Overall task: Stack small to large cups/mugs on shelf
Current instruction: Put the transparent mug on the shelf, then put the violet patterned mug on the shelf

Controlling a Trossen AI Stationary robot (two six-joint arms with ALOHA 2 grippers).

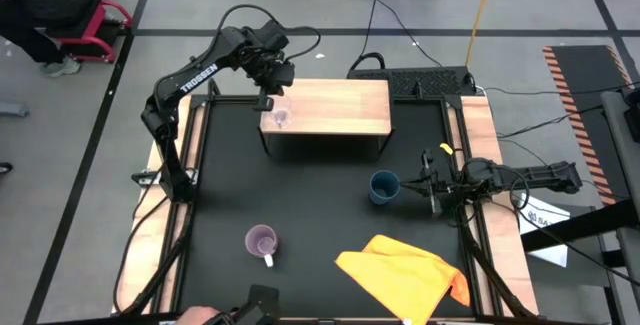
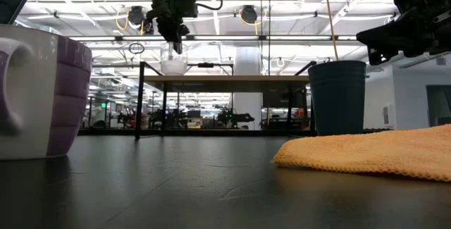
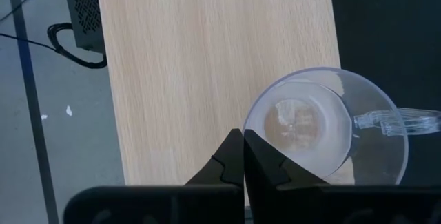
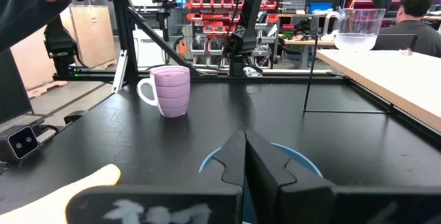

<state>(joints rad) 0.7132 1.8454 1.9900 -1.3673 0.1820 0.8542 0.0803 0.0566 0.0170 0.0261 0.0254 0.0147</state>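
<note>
Purple mug [image 2: 39, 91] cut off at low view's edge; blue cup [image 4: 275, 162] mostly hidden behind right hand [image 4: 244, 156] in right wrist view.

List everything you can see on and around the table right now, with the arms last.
Clear glass: one, transparent, with a handle, on the shelf's left end near its front edge.
Shelf: one, light wood top on black legs, at the back middle of the table.
Blue cup: one, dark blue, on the table right of centre, in front of the shelf.
Purple mug: one, light purple, on the front left of the table.
Cloth: one, yellow-orange, crumpled at the front right.
Table: one, black top.
Left gripper: shut, above the shelf beside the glass.
Right gripper: shut, at the blue cup's rim.
</note>
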